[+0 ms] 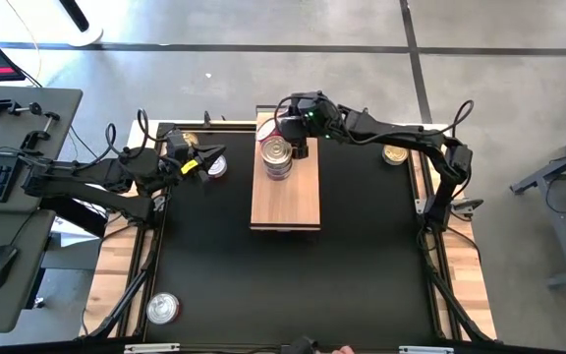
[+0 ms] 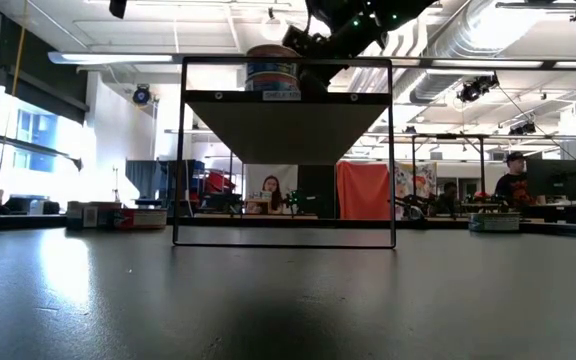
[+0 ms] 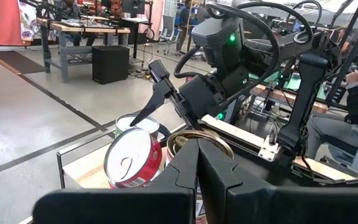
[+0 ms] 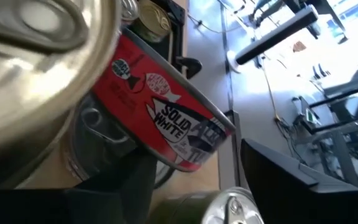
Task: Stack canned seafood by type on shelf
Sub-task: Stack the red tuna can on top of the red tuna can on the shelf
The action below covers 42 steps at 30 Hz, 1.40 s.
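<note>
The light-wood shelf [image 1: 288, 197] stands raised on a dark wire frame [image 2: 183, 150] at the table's far middle. A short stack of canned seafood [image 1: 277, 155] sits at its far end: a silver-lidded tin on top and a red-labelled tin [image 4: 166, 124] tilted beside it. My right gripper [image 1: 293, 136] is open at the stack's far right side, its fingers [image 4: 284, 180] spread on either side of the red tin. My left gripper [image 3: 197, 149] hovers shut left of the shelf. Just past its fingertips are a tilted red tin [image 3: 134, 158] and a gold-rimmed tin [image 3: 213, 138]. My right gripper has one finger [image 4: 114, 186] close under the red tin's side, and the tin hides whether they touch; the other finger stands clear of it. My left gripper's own fingers hide their tips, so I cannot tell whether they touch the gold-rimmed tin.
A gold-lidded tin [image 1: 394, 153] lies on the black mat [image 1: 293, 285] at the far right. A silver-lidded tin [image 1: 162, 309] lies at the near left corner. The near half of the shelf and most of the mat carry nothing. People sit at desks in the room behind.
</note>
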Available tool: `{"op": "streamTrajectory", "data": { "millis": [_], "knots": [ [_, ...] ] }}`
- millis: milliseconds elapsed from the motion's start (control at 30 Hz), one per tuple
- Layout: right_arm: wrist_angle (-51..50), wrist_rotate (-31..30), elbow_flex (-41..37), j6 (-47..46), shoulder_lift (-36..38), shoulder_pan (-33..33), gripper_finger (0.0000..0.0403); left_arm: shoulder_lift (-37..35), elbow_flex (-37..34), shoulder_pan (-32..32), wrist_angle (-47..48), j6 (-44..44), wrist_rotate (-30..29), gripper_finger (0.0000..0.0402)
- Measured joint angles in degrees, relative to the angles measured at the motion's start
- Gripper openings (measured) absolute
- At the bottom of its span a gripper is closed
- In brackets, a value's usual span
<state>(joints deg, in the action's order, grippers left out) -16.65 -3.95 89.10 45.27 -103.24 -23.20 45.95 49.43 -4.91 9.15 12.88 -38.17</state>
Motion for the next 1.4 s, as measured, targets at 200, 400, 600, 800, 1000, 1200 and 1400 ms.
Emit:
{"op": "streamTrajectory", "data": {
  "millis": [200,400,600,800,1000,1200,1400],
  "knots": [
    [-0.72,-4.32,0.00,-0.02,0.09,0.00,0.0225,0.00,0.00,0.00,0.07,-0.02,-0.02,0.0000],
    [-1.50,-3.96,0.00,-0.25,0.41,0.00,0.0225,0.00,0.00,-0.02,0.07,-0.02,-0.05,0.0000],
    [-1.67,-3.85,0.00,-0.24,0.59,0.15,0.0225,0.00,0.00,0.00,0.08,-0.04,-0.24,0.0000],
    [-5.17,-2.67,0.02,0.07,1.36,0.13,0.0225,0.00,0.00,0.00,0.09,-0.04,-0.59,0.0000],
    [-6.20,-2.01,0.07,1.01,1.85,0.39,0.0225,0.00,0.00,-0.02,0.09,-0.57,-1.75,0.0000],
    [-7.57,-2.00,0.07,2.15,2.89,0.28,0.0225,0.00,0.00,-0.02,0.11,-0.57,-1.75,0.0000],
    [-6.46,-1.60,0.09,1.36,3.02,0.28,0.0225,-0.01,0.00,0.02,0.07,-0.64,-2.19,0.0000]
  ]
}}
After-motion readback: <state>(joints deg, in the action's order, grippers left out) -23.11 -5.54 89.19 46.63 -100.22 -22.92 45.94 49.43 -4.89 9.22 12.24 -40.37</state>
